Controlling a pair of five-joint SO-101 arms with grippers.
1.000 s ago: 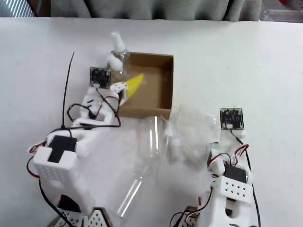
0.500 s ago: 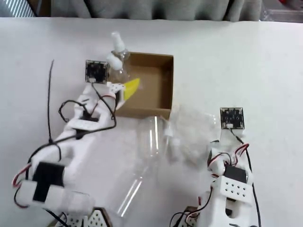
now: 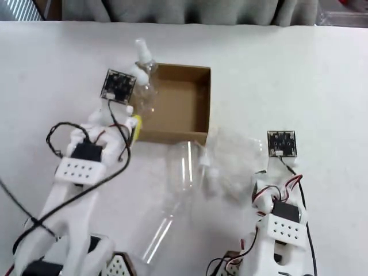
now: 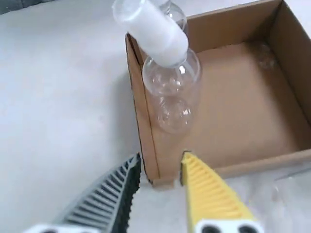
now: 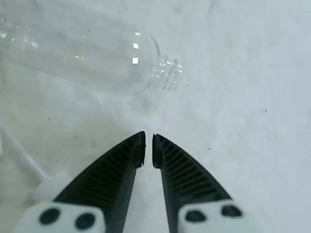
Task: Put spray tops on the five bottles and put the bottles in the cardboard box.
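Observation:
A clear bottle (image 4: 170,92) with a white spray top (image 4: 150,29) leans tilted over the left wall of the cardboard box (image 4: 243,97), its base inside. My left gripper (image 4: 160,167) is open just short of it, with the box's near left corner between its grey and yellow fingers. From above, this bottle (image 3: 144,80) rests on the box (image 3: 202,103) beside the left gripper (image 3: 135,123). My right gripper (image 5: 148,145) is shut on nothing, low over the table. An uncapped clear bottle (image 5: 92,53) lies just ahead of it.
More clear bottles lie on the table in front of the box (image 3: 184,167) (image 3: 156,233), with a white spray top (image 3: 206,165) among them. A white spray part (image 5: 43,187) and thin tube lie beside the right gripper. White table all around.
My left gripper has drawn back out of the box toward its near left corner. The capped bottle stays leaning on the box wall. The right arm has not moved.

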